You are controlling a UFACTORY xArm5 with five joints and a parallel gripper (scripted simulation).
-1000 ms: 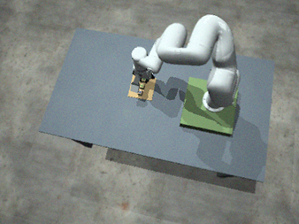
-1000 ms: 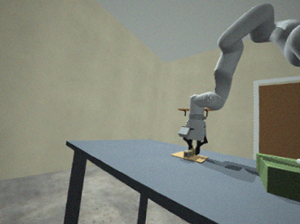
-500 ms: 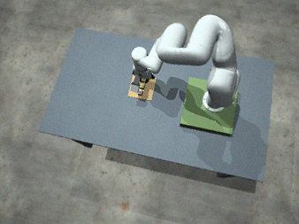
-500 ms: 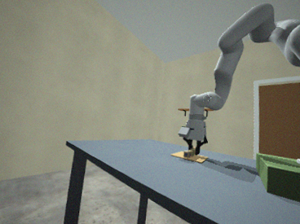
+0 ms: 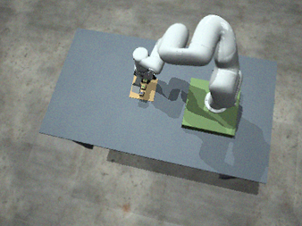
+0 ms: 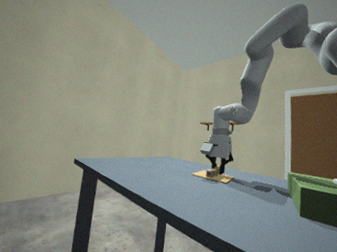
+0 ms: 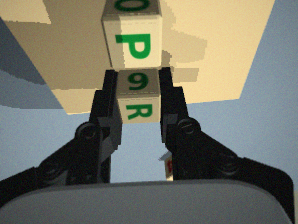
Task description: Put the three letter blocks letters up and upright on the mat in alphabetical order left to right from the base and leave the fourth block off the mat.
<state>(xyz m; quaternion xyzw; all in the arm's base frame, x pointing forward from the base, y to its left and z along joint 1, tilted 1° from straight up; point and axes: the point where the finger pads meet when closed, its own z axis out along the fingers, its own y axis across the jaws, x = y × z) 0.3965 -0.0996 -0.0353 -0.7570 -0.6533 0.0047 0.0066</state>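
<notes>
1. Pincer (image 5: 145, 80) (image 6: 217, 170) (image 7: 139, 85) is narrow, gripping the R/9 block (image 7: 138, 107) by opposite sides, probably to keep it square.
2. That block's at the row's end, beside the P/O block (image 7: 134, 45).
3. Mat (image 5: 154, 94) (image 6: 227, 178) (image 7: 225, 60) sits underneath, presumably the row's base.

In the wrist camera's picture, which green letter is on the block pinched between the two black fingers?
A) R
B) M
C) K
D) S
A: the block between the black fingers shows a green R, turned sideways, on the face nearer the bottom of the wrist picture.
</notes>
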